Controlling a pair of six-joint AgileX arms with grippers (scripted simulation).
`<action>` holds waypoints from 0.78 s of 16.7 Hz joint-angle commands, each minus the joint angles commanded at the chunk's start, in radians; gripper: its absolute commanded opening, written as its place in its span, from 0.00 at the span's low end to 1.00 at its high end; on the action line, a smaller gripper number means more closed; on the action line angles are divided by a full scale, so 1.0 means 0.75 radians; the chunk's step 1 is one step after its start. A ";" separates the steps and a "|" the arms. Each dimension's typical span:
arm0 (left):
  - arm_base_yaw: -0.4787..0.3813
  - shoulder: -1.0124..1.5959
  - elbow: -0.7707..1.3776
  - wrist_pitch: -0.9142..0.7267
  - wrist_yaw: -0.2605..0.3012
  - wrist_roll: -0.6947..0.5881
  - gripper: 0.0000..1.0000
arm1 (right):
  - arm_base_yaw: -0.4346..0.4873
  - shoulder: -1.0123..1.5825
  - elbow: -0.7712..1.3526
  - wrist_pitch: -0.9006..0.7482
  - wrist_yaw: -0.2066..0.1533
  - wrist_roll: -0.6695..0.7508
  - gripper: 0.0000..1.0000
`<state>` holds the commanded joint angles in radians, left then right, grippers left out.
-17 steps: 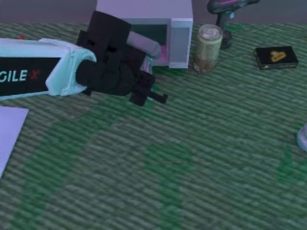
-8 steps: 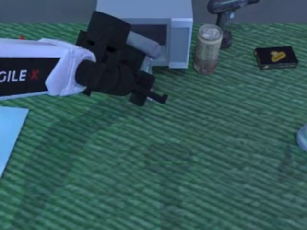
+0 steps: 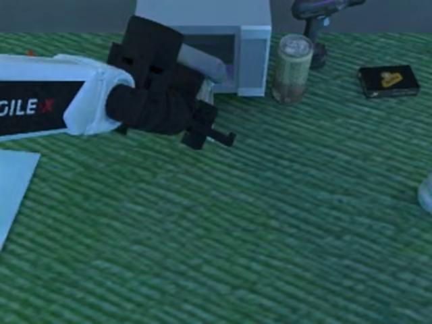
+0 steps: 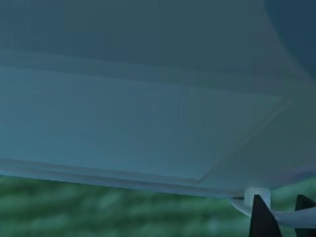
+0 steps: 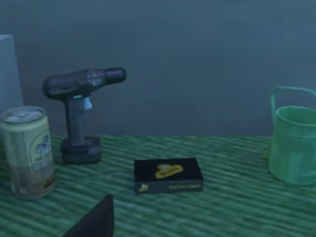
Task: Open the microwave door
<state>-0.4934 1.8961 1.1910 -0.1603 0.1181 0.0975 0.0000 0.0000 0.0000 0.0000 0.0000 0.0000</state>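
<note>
Left hand point(image 3: 214, 132): at the microwave door point(image 3: 201, 62), fingers spread around its handle point(image 4: 276, 216).
Microwave door: swung partly open.
Right hand: not in view.

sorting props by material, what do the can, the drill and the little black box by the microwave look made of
The can: likely thin metal, with a shiny ridged top and a printed tan label. The drill: probably dark moulded plastic, matte with a soft sheen along the body. The black box: looks like cardboard, flat matte faces with a yellow print.

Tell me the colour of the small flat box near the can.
Black box with a yellow mark on top; right wrist view shows it best.
</note>
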 joint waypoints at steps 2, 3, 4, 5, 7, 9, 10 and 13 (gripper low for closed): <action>0.000 0.000 0.000 0.000 0.000 0.000 0.00 | 0.000 0.000 0.000 0.000 0.000 0.000 1.00; 0.000 0.000 0.000 0.000 0.000 0.000 0.00 | 0.000 0.000 0.000 0.000 0.000 0.000 1.00; 0.000 0.000 0.000 0.000 0.000 0.000 0.00 | 0.000 0.000 0.000 0.000 0.000 0.000 1.00; 0.000 0.000 0.000 0.000 0.000 0.000 0.00 | 0.000 0.000 0.000 0.000 0.000 0.000 1.00; 0.000 0.000 0.000 0.000 0.000 0.000 0.00 | 0.000 0.000 0.000 0.000 0.000 0.000 1.00; -0.009 0.001 -0.001 -0.002 0.013 -0.004 0.00 | 0.000 0.000 0.000 0.000 0.000 0.000 1.00; -0.003 -0.002 -0.007 -0.004 0.021 0.008 0.00 | 0.000 0.000 0.000 0.000 0.000 0.000 1.00; 0.019 -0.020 -0.021 -0.003 0.051 0.053 0.00 | 0.000 0.000 0.000 0.000 0.000 0.000 1.00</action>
<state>-0.4794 1.8813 1.1750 -0.1623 0.1565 0.1370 0.0000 0.0000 0.0000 0.0000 0.0000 0.0000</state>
